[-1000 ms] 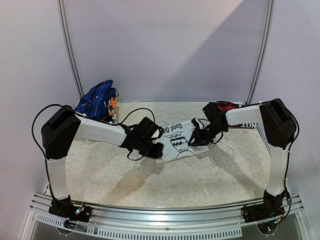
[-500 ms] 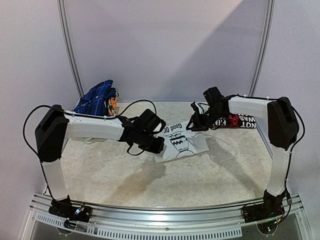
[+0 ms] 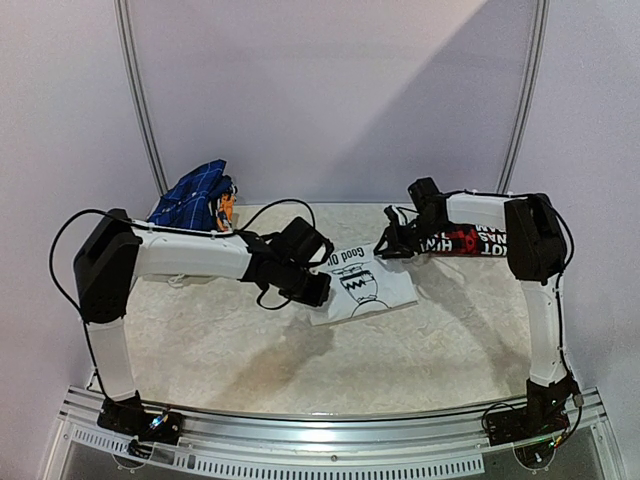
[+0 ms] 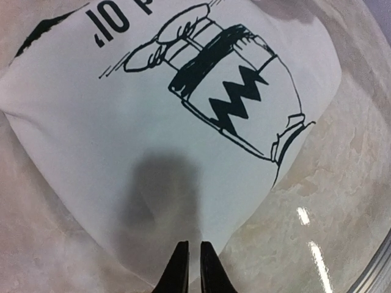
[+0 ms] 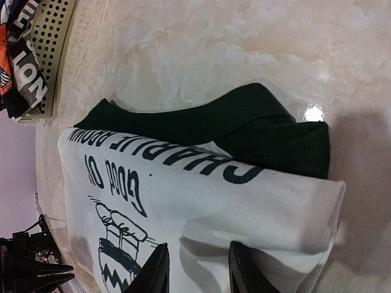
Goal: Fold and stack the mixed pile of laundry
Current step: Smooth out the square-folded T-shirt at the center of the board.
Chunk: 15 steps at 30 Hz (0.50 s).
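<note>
The white T-shirt (image 3: 365,287) lies folded flat mid-table, printed side up, with its dark green part (image 5: 244,131) tucked along the far edge. My left gripper (image 3: 318,290) hovers low over the shirt's near-left edge (image 4: 183,140); its jaws stand shut (image 4: 194,250) with nothing between them. At the shirt's far right corner (image 5: 183,189) my right gripper (image 3: 385,246) hangs open (image 5: 198,265), the cloth lying below its fingers. A red-and-black plaid shirt with white lettering (image 3: 472,240) lies at the back right behind that arm. The blue checked cloth (image 3: 193,197) sits heaped at the back left.
A white lattice basket (image 5: 52,43) holding printed garments (image 5: 18,55) stands at the back left, under the blue cloth. The table top is marbled beige (image 3: 300,360). Metal frame posts (image 3: 140,100) rise at the table's back corners.
My right gripper has drawn back from the right side of the shirt to its far right corner. The shirt now lies flatter and more compact. My left gripper shifted slightly toward the back.
</note>
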{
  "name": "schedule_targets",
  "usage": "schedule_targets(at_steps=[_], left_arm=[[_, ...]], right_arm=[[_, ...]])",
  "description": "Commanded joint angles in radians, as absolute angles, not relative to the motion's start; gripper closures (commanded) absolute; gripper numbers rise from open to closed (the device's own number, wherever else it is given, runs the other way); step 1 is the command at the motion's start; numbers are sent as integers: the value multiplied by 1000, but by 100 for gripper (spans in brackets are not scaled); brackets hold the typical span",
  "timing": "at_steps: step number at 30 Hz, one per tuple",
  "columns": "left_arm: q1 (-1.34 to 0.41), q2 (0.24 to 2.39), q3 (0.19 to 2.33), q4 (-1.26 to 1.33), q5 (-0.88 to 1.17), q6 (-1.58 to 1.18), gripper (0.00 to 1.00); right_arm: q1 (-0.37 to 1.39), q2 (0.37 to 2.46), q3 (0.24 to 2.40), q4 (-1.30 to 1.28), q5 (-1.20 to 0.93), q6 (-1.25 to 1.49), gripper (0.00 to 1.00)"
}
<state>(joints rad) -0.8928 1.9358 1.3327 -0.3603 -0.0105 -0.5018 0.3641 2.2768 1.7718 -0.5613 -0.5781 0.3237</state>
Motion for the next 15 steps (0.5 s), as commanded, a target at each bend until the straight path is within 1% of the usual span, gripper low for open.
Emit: schedule_targets(at_steps=[1, 9, 15], left_arm=[[-905, 1969, 1288, -340, -8, -511, 92], [-905, 1987, 1196, -290, 13, -539, 92], [-918, 1912, 1158, -285, 4, -552, 93]], right_arm=[[343, 2354, 1850, -572, -629, 310, 66], [328, 2450, 1934, -605, -656, 290, 66], [328, 2442, 2003, -665, -643, 283, 66]])
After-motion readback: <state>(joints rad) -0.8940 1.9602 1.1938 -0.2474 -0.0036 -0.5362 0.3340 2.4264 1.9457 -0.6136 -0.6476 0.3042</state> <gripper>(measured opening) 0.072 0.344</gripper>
